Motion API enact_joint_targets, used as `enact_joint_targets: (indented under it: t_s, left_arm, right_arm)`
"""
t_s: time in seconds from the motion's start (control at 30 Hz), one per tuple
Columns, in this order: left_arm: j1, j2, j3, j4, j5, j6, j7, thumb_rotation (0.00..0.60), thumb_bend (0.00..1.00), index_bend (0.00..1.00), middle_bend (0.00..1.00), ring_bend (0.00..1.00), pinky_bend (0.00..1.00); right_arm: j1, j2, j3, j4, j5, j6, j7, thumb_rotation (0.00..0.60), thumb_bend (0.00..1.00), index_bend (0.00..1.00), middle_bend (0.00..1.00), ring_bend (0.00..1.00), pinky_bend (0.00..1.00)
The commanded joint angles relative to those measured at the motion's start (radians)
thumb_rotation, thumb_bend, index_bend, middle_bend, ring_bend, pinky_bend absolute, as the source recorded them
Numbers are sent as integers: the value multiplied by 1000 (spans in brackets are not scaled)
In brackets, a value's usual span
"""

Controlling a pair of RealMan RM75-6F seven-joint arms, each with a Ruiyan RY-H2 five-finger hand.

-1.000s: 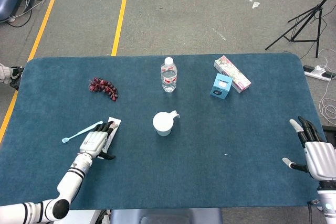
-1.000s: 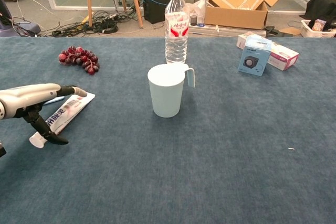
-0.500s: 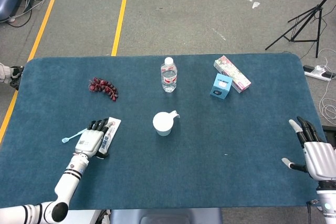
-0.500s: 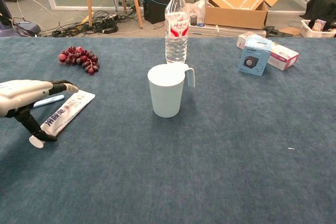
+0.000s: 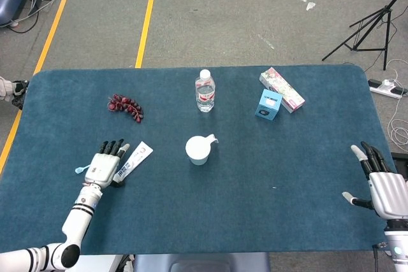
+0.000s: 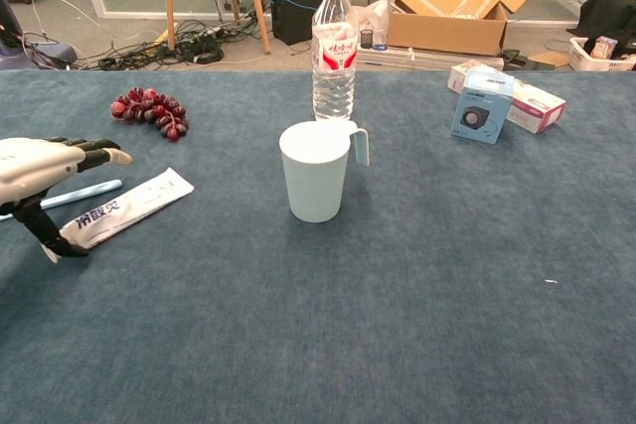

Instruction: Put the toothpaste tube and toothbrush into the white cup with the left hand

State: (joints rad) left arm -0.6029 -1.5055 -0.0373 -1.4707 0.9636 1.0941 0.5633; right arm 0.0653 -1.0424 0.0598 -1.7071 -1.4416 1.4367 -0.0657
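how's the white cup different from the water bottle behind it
The white cup is opaque, pale and open at the top, with a small handle on its side; the water bottle is clear, capped, and wears a red and white label. The cup is shorter and wider, the bottle taller and slimmer. The cup stands nearer the robot, the bottle further back on the table. Both stand upright, and neither hand touches them.

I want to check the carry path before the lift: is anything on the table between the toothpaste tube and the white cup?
Nothing visible does. The toothpaste tube lies flat by the left hand, and only bare blue cloth separates it from the white cup. The grapes and water bottle sit further back, off that line.
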Motion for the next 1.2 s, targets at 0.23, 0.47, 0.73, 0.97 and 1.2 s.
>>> enact_joint_targets:
  t_s: [0.23,0.47,0.73,0.97,1.2]
  left_arm:
    - [8,-8,-7,68,-9,-19,7,600,0,0,0,0,0]
    - [8,-11,-35,115,-31,-32,1,600,0,0,0,0,0]
    - [5,-12,-66,161,-70,-48,5,600,0,0,0,0,0]
    - [12,70,-107,22,-137,-118,-69,600,0,0,0,0,0]
    - [5,157,-166,-96,-228,-236,-226,600,0,165,0,0,0]
  right_arm:
    - [2,0,1,1,4,-4,1,600,0,44,33,0,423]
    - [3,-1,2,2,7,-7,1,600,0,44,34,0,423]
    - [2,1,2,1,8,-6,3,600,0,44,34,0,423]
    - [1,2,3,1,9,-3,5,600,0,44,34,0,423]
    - [1,1,1,-1,6,-4,1,600,0,51,35,0,423]
